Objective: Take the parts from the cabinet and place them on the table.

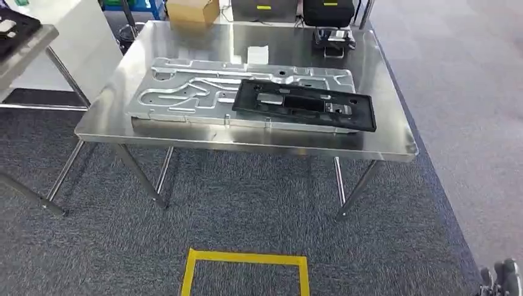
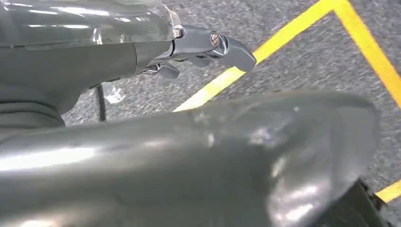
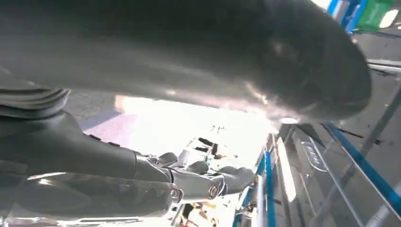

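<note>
A large silver stamped metal panel lies flat on the steel table. A black plastic part rests on the panel's right half. My right hand hangs low at the bottom right, well short of the table. In the right wrist view its fingers are stretched out and hold nothing. In the left wrist view my left hand hangs over grey carpet with its fingers spread and nothing in them, and its thumb is close to the camera.
Toward the table's far edge are a white sheet and a small black device; a cardboard box stands behind. Another black part lies on a surface at the far left. A yellow tape square marks the carpet before the table.
</note>
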Robot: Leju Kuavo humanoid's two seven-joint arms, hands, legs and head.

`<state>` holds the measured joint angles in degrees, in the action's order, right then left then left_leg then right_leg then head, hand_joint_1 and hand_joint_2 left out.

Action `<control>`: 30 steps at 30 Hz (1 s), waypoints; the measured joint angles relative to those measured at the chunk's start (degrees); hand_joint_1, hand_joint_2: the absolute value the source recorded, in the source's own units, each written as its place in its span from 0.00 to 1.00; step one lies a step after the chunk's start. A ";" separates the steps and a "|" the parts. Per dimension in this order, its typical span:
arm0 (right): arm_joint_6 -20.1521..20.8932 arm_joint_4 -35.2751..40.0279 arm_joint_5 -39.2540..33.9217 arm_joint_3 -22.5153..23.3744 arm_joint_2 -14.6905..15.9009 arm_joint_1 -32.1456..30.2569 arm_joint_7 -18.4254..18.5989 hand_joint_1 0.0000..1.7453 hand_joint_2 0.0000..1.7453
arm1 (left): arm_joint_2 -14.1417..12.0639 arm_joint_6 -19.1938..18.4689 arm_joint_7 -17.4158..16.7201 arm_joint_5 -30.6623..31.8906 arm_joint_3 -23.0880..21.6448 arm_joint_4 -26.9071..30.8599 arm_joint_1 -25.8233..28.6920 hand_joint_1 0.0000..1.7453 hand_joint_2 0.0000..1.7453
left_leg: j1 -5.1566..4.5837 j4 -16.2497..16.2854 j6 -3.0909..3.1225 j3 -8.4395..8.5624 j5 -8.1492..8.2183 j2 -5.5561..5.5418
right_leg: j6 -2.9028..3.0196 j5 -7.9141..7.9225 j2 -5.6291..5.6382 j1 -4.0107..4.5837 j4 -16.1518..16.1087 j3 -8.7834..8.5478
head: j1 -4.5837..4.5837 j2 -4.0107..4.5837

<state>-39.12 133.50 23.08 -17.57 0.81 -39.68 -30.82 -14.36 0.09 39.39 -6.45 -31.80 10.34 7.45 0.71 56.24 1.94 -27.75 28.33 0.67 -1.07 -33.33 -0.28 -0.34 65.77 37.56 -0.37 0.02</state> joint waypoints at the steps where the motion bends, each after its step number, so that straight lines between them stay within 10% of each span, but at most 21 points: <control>1: 0.00 -0.07 -0.31 0.00 0.04 0.00 0.18 0.00 0.00 | 0.00 0.07 0.00 0.07 0.00 -0.15 0.00 0.00 0.00 | -0.08 0.07 0.04 -0.98 -0.75 0.05 | -0.18 -2.84 0.00 -0.03 4.36 0.86 | -0.04 0.00; 2: 0.00 -0.18 -0.68 0.00 0.09 -0.01 0.37 0.00 0.00 | 0.02 0.11 0.00 0.09 0.00 -0.26 -0.07 0.00 0.00 | -0.14 0.22 0.02 -2.06 -1.46 0.09 | -0.25 -4.01 0.00 -0.03 8.01 1.37 | 0.02 0.00; 4: 0.00 -0.48 -1.05 0.00 0.09 -0.10 0.53 0.00 0.00 | 0.09 0.15 0.00 0.11 0.00 -0.48 -0.13 0.00 0.00 | -0.25 0.64 -0.09 -3.80 -2.54 0.17 | -0.10 -1.45 0.01 -0.01 8.92 -0.41 | 0.00 0.00; 6: 0.00 -0.74 -1.36 0.00 0.09 -0.19 0.70 0.00 0.00 | 0.18 0.44 0.00 0.40 0.00 -0.70 -0.22 0.00 0.00 | -0.48 1.10 -0.26 -5.37 -3.59 0.14 | 0.59 2.82 0.04 0.17 1.07 -7.03 | -0.02 0.00; 8: 0.00 -0.85 -1.75 0.00 0.09 -0.19 0.81 0.00 0.00 | 0.39 0.57 0.00 0.44 0.00 -0.74 -0.43 0.00 0.00 | -0.79 1.55 -0.73 -6.00 -4.42 -0.09 | 1.74 1.10 0.02 0.75 -9.85 -14.84 | -0.13 -0.02; 9: 0.00 -0.87 -1.77 0.00 0.09 -0.19 0.79 0.00 0.00 | 0.42 0.79 0.00 0.44 0.00 -0.85 -0.34 0.00 0.00 | -0.67 1.51 -1.10 -6.14 -4.93 0.01 | 1.63 0.56 0.00 0.64 -11.74 -15.34 | -0.13 -0.02; 13: 0.00 -1.22 -2.36 0.00 0.11 -0.49 0.90 0.00 0.00 | 0.44 0.94 0.00 0.70 0.00 -1.25 -0.29 0.00 0.00 | -0.24 1.88 -2.53 -7.26 -5.33 -0.24 | 2.69 3.05 -0.42 0.43 -12.13 -13.27 | 0.09 0.00; 17: 0.00 -1.88 -3.61 0.02 0.09 -0.74 1.55 0.00 0.00 | 0.48 1.09 0.00 1.11 0.00 -1.34 -0.18 0.00 0.00 | 0.01 15.71 -3.53 -10.14 7.50 -0.28 | 3.37 5.76 -0.45 0.57 -11.76 -9.49 | -0.39 -0.02; 19: 0.00 -2.41 -4.24 0.02 0.09 -0.77 1.68 0.00 0.00 | 0.63 1.12 0.00 1.20 -0.02 -1.36 -0.21 0.00 0.00 | 0.09 18.57 -3.75 -8.95 4.97 -0.27 | 3.14 6.91 -0.54 0.59 -10.85 -7.22 | -0.39 0.00; 21: 0.00 -2.91 -5.34 0.04 0.07 -0.81 1.68 0.00 0.00 | 0.63 1.29 0.00 1.27 -0.02 -1.38 -0.20 0.00 0.00 | 0.13 12.43 -3.68 -3.47 0.31 -0.28 | 2.82 7.56 -0.59 0.52 -9.30 -4.75 | -0.42 0.00; 23: 0.02 -3.34 -6.29 0.11 0.04 -0.90 1.66 0.00 0.00 | 0.63 1.60 0.00 1.40 -0.02 -1.38 -0.45 0.00 0.00 | -0.09 1.52 -3.23 3.82 3.48 -0.38 | 2.28 8.10 -0.58 0.74 -7.80 -3.06 | -0.53 -0.02; 24: 0.11 -3.64 -6.90 0.13 -0.04 -0.88 1.56 0.00 0.00 | 0.63 1.85 0.00 1.64 -0.04 -1.40 -0.53 0.00 0.00 | -0.31 -0.36 -2.42 4.66 4.04 -0.57 | 1.93 8.49 -0.58 0.74 -7.40 -2.82 | -0.33 -0.02; 28: 0.96 -5.20 -9.70 0.30 -0.09 -1.09 1.42 0.00 0.00 | 0.77 2.08 0.00 2.25 -0.13 -1.68 -0.39 0.00 0.00 | -0.01 -0.51 -0.39 2.42 2.10 -0.08 | 0.59 9.58 -0.39 0.49 -7.30 -1.94 | -0.74 0.00; 30: 2.16 -6.31 -11.86 0.74 -0.48 -1.26 0.99 0.00 0.00 | 0.77 2.10 0.00 2.34 -0.15 -1.73 -0.43 0.00 0.00 | -0.08 -0.51 0.34 0.52 0.67 0.10 | 0.09 1.95 0.00 0.29 -2.56 -0.18 | -0.29 -0.02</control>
<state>-36.96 127.19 11.22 -16.83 0.33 -40.95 -29.83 -13.59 2.19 39.39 -4.11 -31.95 8.61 7.02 0.63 55.73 2.29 -27.23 29.00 0.77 -0.98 -31.38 -0.28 -0.05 63.21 37.38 -0.66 0.00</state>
